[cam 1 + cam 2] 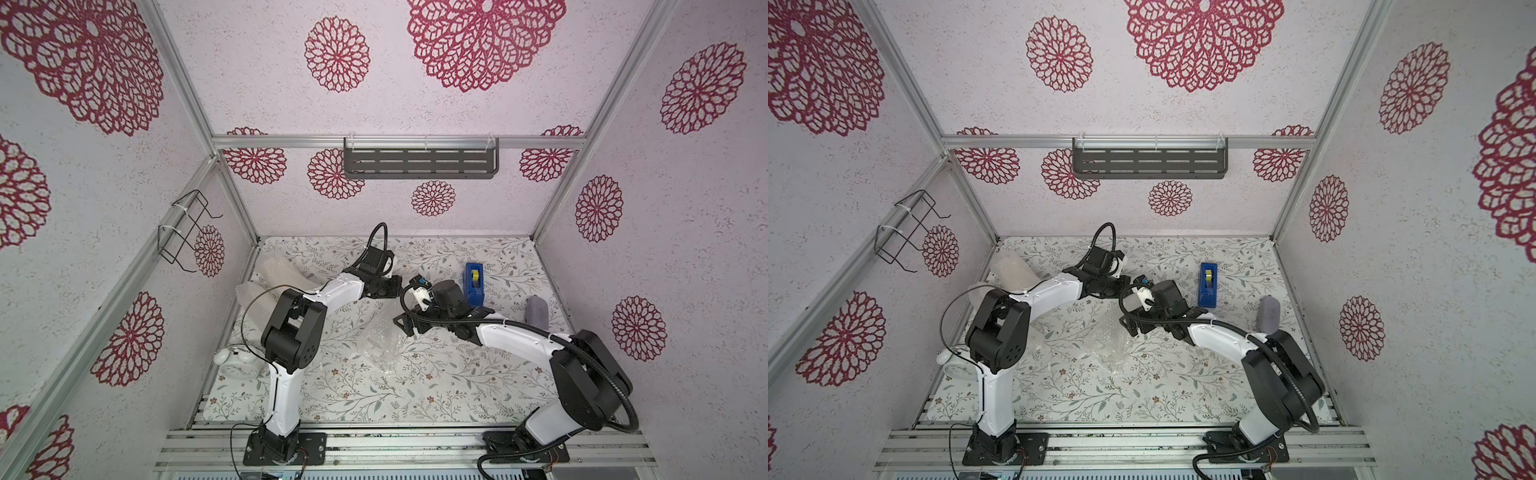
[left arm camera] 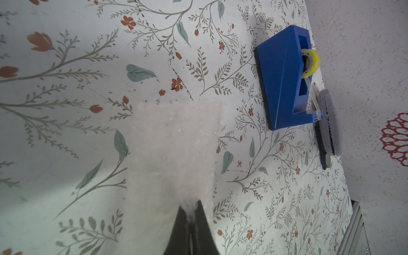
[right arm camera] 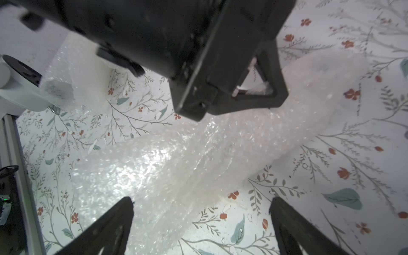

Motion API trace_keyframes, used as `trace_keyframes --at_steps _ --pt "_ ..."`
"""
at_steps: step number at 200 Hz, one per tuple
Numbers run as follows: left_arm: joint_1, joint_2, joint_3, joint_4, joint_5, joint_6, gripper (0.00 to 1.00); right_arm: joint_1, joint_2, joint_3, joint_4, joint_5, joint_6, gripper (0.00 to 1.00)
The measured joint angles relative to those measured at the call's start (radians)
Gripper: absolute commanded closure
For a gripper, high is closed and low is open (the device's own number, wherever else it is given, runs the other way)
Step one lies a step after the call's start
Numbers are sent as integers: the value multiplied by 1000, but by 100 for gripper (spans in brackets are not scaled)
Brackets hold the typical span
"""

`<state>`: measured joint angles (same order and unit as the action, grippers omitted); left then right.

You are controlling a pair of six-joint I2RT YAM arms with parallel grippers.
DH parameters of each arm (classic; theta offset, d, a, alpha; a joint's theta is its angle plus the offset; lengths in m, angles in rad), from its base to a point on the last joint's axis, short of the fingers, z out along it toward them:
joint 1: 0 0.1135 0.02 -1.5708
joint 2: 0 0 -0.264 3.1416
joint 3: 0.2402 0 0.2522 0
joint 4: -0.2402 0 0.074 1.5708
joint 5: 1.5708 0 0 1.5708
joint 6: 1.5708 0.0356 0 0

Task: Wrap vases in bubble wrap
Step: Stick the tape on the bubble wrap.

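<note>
By the left wall, wrapped bundles (image 1: 275, 272) are lying, likely vases already done. The left claw (image 2: 191, 213) is pinching tight on one end of the bubble wrap (image 2: 174, 150). The long sheet is hanging from that claw and running down to the table (image 1: 436, 374), toward the right claw (image 3: 202, 202), which is standing wide open and holding nothing. The loose end is lying right under its fingers, so the right arm is nearer. I cannot tell if a vase is hiding inside
</note>
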<state>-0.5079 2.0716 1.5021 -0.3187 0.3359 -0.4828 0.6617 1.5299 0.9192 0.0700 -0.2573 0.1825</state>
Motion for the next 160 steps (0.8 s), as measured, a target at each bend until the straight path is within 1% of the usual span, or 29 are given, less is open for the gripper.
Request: trace_keyframes --at_steps 22,52,75,96,109,131,160 --pt "0 0 0 1 1 0 97 -2 -29 -38 53 -12 68 1" --pt "0 0 0 1 2 0 97 7 -32 -132 129 10 245 2" --pt "0 0 0 2 4 0 97 11 -23 -182 196 23 344 4" --pt "0 0 0 2 5 0 97 13 19 -183 261 23 393 10" --pt "0 0 0 2 6 0 97 13 50 -179 294 20 412 19" --pt "0 0 0 3 7 0 97 14 110 -159 334 10 427 30" --pt "0 0 -2 4 7 -1 97 16 167 -142 378 -14 439 30"
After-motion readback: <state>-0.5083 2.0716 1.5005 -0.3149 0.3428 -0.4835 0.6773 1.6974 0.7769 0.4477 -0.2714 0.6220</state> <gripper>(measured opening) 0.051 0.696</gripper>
